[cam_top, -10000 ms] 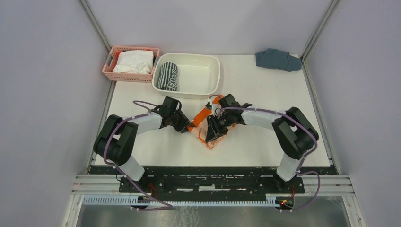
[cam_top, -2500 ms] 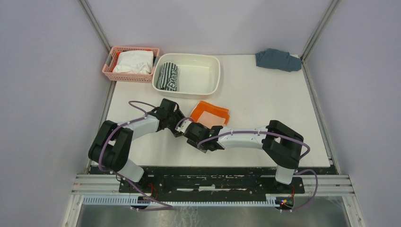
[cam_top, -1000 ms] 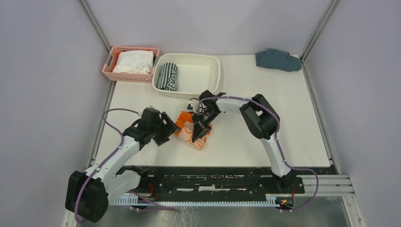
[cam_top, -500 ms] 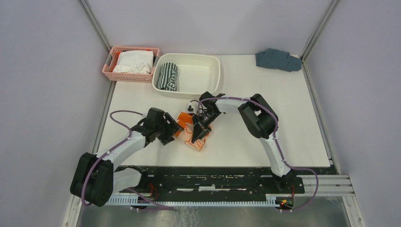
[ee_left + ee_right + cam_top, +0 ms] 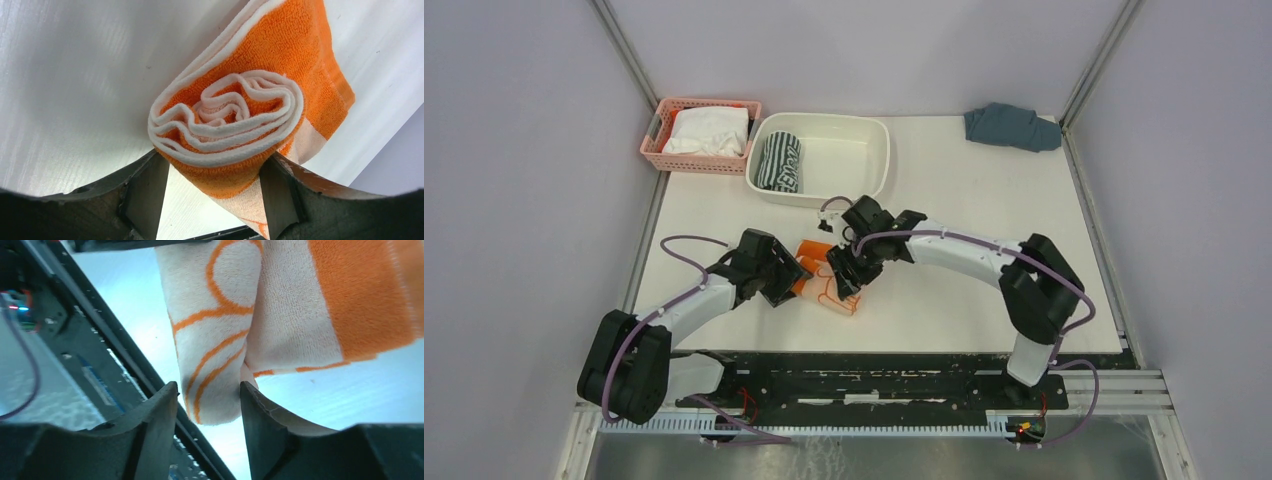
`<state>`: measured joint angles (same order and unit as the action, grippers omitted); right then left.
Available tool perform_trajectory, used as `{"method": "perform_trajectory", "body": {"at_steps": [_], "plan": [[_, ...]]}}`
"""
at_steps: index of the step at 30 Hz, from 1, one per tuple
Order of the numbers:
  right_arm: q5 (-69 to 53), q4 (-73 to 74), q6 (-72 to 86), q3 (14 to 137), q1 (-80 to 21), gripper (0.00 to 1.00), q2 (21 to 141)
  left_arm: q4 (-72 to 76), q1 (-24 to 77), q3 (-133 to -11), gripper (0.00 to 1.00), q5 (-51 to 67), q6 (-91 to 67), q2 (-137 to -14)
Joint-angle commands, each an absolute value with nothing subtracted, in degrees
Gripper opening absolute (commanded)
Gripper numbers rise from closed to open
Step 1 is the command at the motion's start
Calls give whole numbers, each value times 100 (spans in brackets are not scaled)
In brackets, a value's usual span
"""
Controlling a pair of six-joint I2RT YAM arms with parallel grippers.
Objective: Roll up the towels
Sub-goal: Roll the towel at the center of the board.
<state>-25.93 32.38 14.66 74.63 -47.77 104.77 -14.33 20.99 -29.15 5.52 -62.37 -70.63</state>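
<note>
While the orange towel [image 5: 826, 285] lies coiled on the table [image 5: 984, 200] between my two grippers, I'd call this the finishing of its roll.
My left gripper [image 5: 215, 170] straddles the spiral end, though I cannot tell whether it pinches. My right gripper [image 5: 207, 395] stands parted, gripping nothing, around the loose peach flap. Next, I reckon: tuck that flap and keep the coil tight. Orange script loops across the peach, but it's unreadable. The striped towel [image 5: 779, 161] sits rolled in the white tub [image 5: 879, 150].

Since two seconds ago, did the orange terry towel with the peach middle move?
Yes. The orange towel has shifted away from the white plastic tub, toward the arms' bases and slightly left.
</note>
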Motion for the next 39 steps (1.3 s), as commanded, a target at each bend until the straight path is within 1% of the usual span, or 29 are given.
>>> {"method": "perform_trajectory", "body": {"at_steps": [1, 4, 7, 15, 21, 23, 26, 29, 31, 33, 37, 39], "plan": [[-157, 2884, 672, 7196, -5524, 58, 9753, -2148, 2030, -2709, 69, -231, -6253, -7225], [744, 2469, 339, 6965, -6035, 62, 9560, -2175, 2023, -2711, 69, -204, -6249, -7240], [1158, 2216, 88, 6858, -6367, 66, 9543, -2180, 2018, -2711, 68, -170, -6242, -7282], [1108, 2246, -249, 7000, -6668, 68, 10472, -2095, 2024, -2732, 68, -33, -6159, -7495], [1171, 2138, -344, 7023, -6674, 68, 11204, -1885, 2021, -2972, 69, 178, -5854, -8013], [1163, 2176, -352, 7063, -6671, 65, 11367, -1788, 2021, -3132, 69, 346, -5661, -8270], [984, 2371, -287, 7115, -6663, 54, 11354, -1608, 2057, -3366, 69, 667, -5400, -8678], [492, 2651, -59, 7073, -6573, 42, 11124, -1494, 2259, -3699, 70, 843, -5231, -8965], [3, 2741, 244, 6959, -6434, 35, 10964, -1420, 2398, -3938, 72, 950, -5166, -9070], [-627, 2758, 548, 6790, -6211, 31, 10834, -1345, 2449, -4111, 74, 990, -5146, -9053], [-1988, 2619, 1014, 6498, -5714, 26, 10763, -1373, 2337, -4214, 79, 677, -5090, -8577], [-2781, 2462, 1189, 6404, -5433, 24, 10845, -1278, 2152, -4123, 81, 710, -5140, -8269]]}}
